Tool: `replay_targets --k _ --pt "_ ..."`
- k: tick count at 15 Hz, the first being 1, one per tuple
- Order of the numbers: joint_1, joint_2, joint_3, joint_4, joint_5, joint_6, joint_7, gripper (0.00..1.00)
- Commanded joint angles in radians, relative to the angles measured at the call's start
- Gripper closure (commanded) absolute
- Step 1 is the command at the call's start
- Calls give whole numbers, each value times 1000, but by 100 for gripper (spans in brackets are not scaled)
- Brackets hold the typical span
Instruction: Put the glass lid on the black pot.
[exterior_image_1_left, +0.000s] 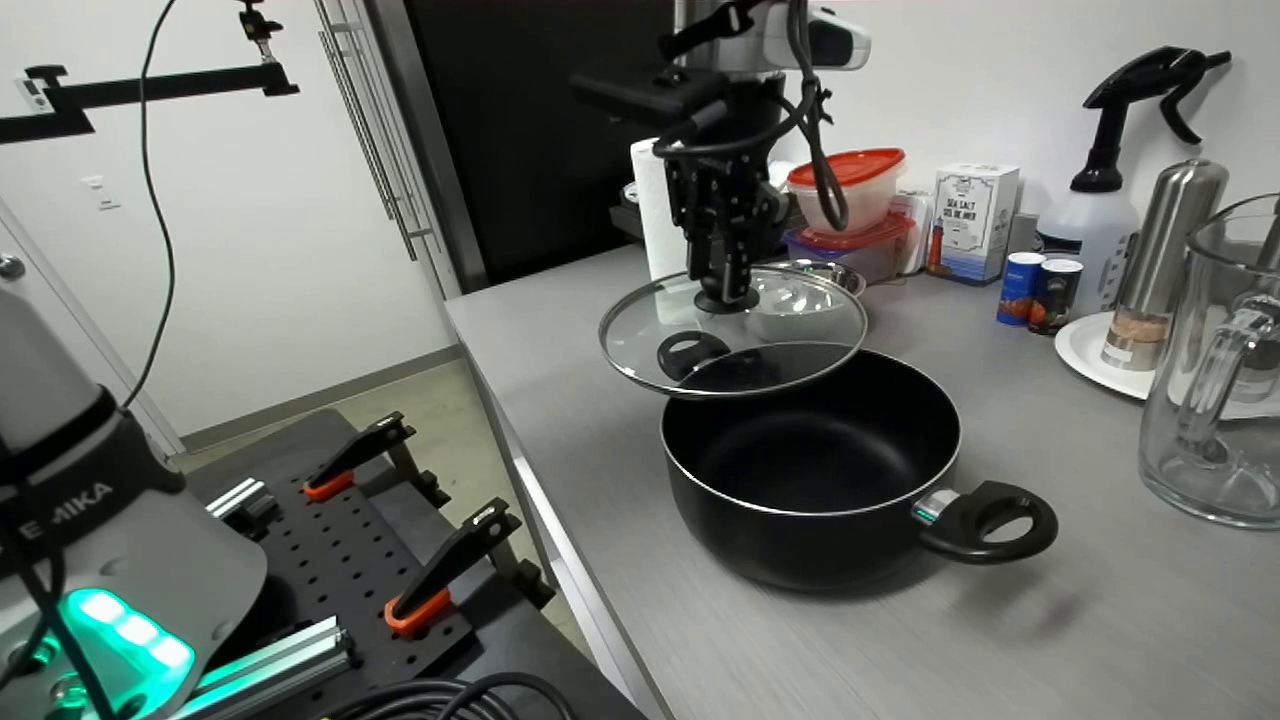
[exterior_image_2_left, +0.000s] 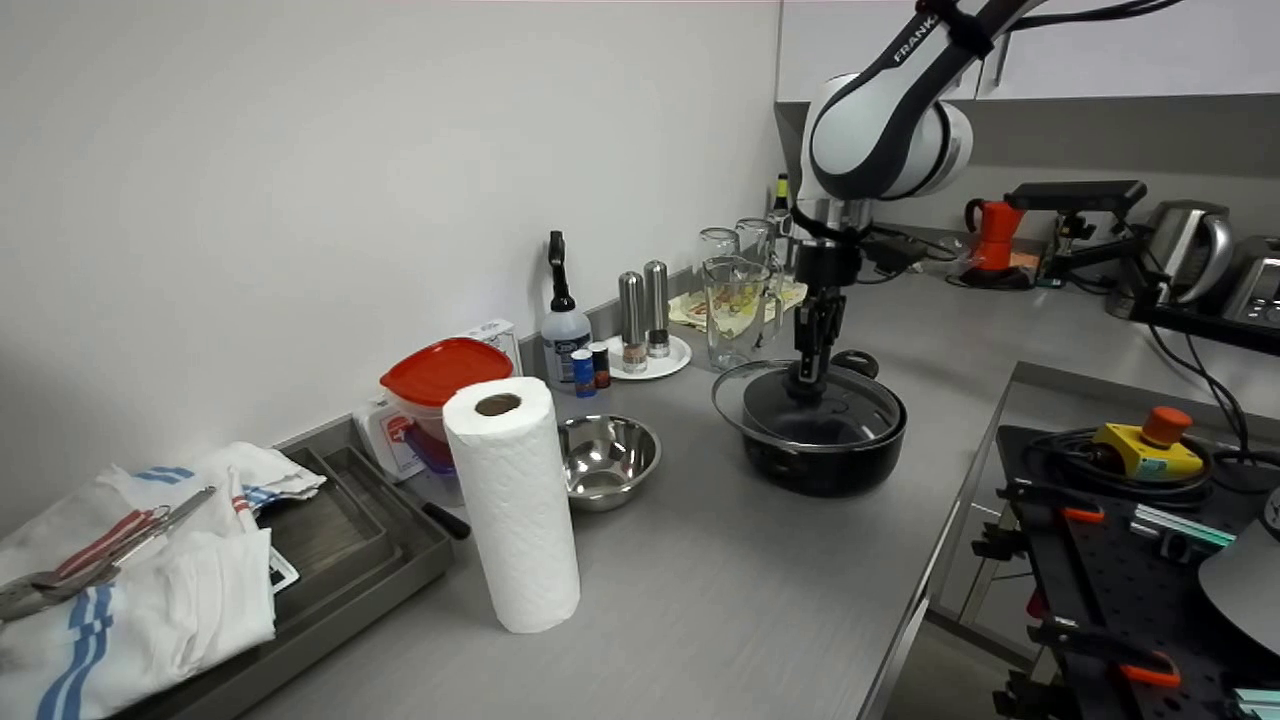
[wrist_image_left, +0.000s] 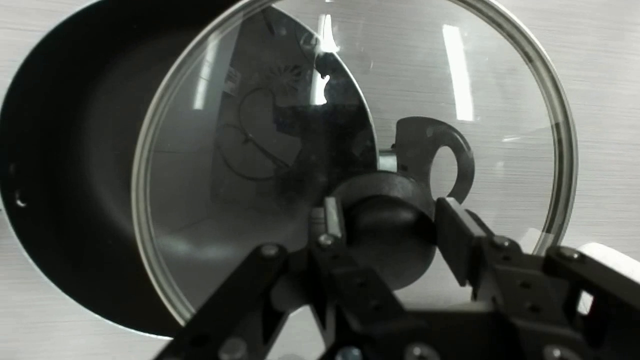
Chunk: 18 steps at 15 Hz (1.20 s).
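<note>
The jaws are gripping the round, metal-rimmed glass lid (exterior_image_1_left: 735, 340) by its dark knob (wrist_image_left: 392, 235), holding it off-centre over the wide matte-black pot (exterior_image_1_left: 815, 545). Positioning is probably going on; the next move is calling for centring, then lowering.

Clear way into part of black pot (exterior_image_1_left: 800, 545), glass lid (exterior_image_1_left: 735, 337) above the rest

Salt carton (exterior_image_1_left: 972, 225): "SEA SALT" in capitals, "DE MER" just below; near the wall-side edge of the tabletop (exterior_image_1_left: 1090, 640).
Robot base (exterior_image_1_left: 150, 570): "E" and, after a gap, "MIKA"; beyond the tabletop edge that faces it.
Arm link (exterior_image_2_left: 912, 80): "FRANK", running lengthwise, above the tabletop.
Spray bottle (exterior_image_2_left: 566, 338): label too small to read; near the wall-side edge.
</note>
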<state>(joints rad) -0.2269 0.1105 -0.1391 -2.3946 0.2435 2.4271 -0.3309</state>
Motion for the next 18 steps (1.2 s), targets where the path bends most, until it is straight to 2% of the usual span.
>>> replay_targets --k 1,18 --pt "-16 -20 -18 -3 42 -12 -10 77" --pt "-89 45 -61 5 110 44 21 77"
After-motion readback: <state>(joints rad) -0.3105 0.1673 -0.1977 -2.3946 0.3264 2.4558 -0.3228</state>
